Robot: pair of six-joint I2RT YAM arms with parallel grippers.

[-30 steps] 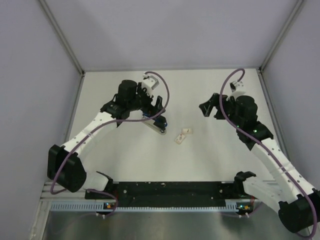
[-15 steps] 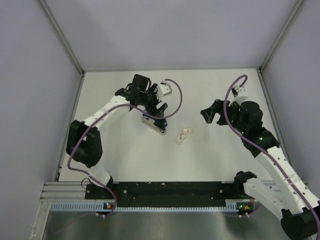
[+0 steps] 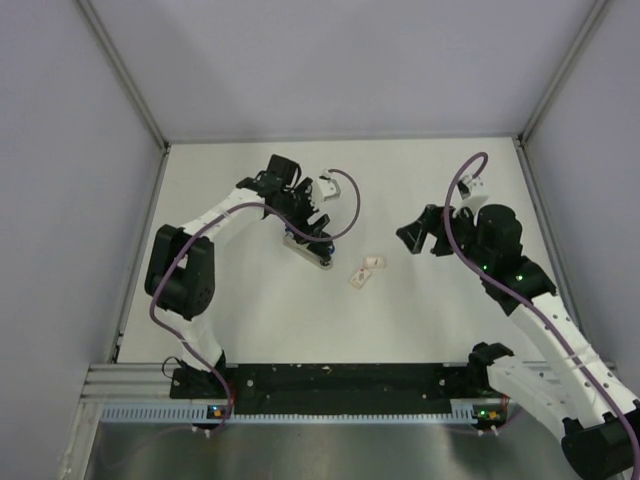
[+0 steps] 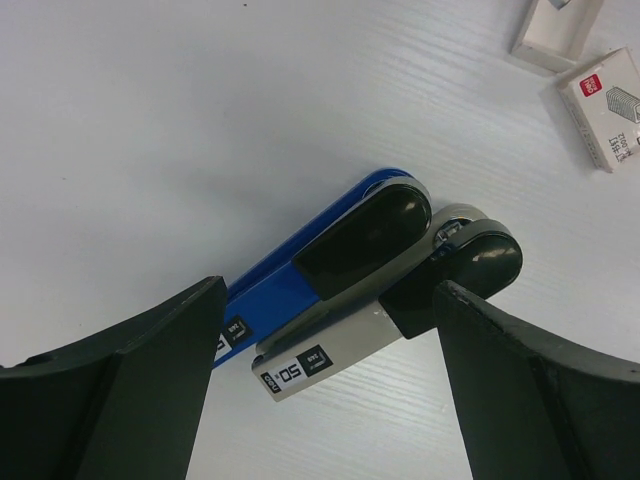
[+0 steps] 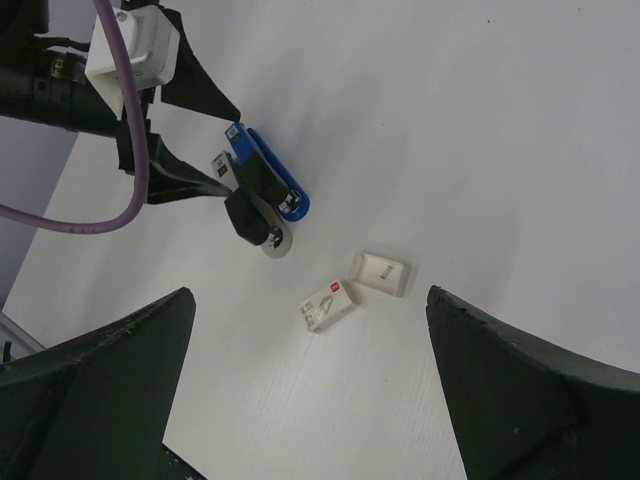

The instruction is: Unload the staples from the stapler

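The stapler (image 4: 340,270) lies flat on the white table, blue with black ends, with a second, silver-grey stapler beside it. It also shows from above as the stapler (image 3: 311,249) and from the right as the stapler (image 5: 262,195). My left gripper (image 4: 330,300) hovers over its near end, open, one finger (image 4: 130,390) on each side; the left finger overlaps the blue edge, while the right one overlaps the grey stapler's black end. In the top view the left gripper (image 3: 307,228) sits right at the stapler. My right gripper (image 3: 413,236) hangs open to the right, holding nothing.
Two small whitish staple boxes lie right of the stapler: an open box (image 5: 381,272) and a printed box (image 5: 328,305), also seen as boxes (image 3: 365,270). Both boxes show at the left wrist view's top right. Grey walls enclose the table.
The left arm has swung round, its elbow drawn in and its wrist turned over the stapler, and its jaws have narrowed slightly. The right gripper has barely shifted. The stapler has not moved.
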